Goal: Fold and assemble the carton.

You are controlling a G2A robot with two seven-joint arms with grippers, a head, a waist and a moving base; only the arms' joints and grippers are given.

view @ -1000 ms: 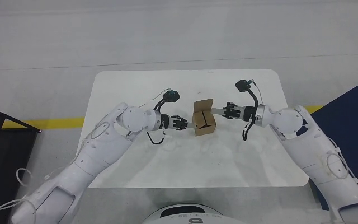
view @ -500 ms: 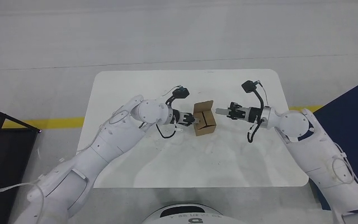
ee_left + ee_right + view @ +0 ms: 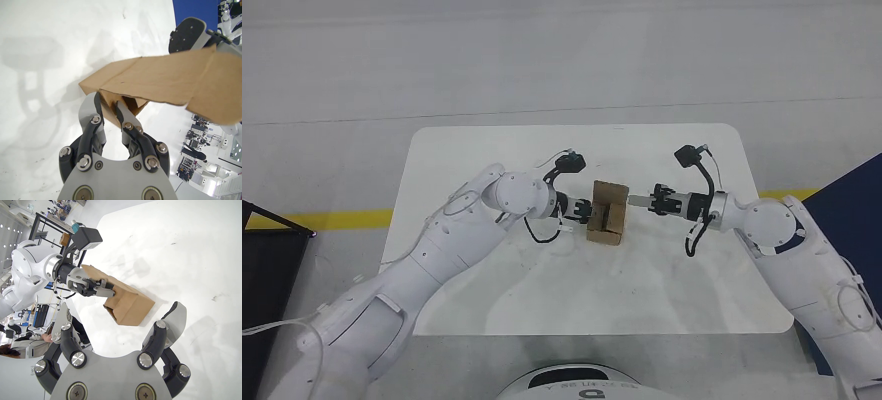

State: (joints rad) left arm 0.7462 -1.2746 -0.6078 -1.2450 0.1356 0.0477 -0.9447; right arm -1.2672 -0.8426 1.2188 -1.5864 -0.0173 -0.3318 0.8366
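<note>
Cardboard wall clamped between the left gripper's (image 3: 106, 100) fingers, one inside the carton (image 3: 607, 212), one outside. Carton rests on the table (image 3: 472, 160), just ahead of the right gripper's (image 3: 119, 307) wide-spread fingers. Risk: single-wall hold is weak; a push from the right could crease the wall or slip it free.

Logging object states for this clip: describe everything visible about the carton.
The carton is small, plain brown cardboard, partly folded into a box with flaps loose and one end open. It rests on the white table, near its middle. The left end effector is shut on one wall panel; the open right end effector sits close at the opposite side, contact unclear.
</note>
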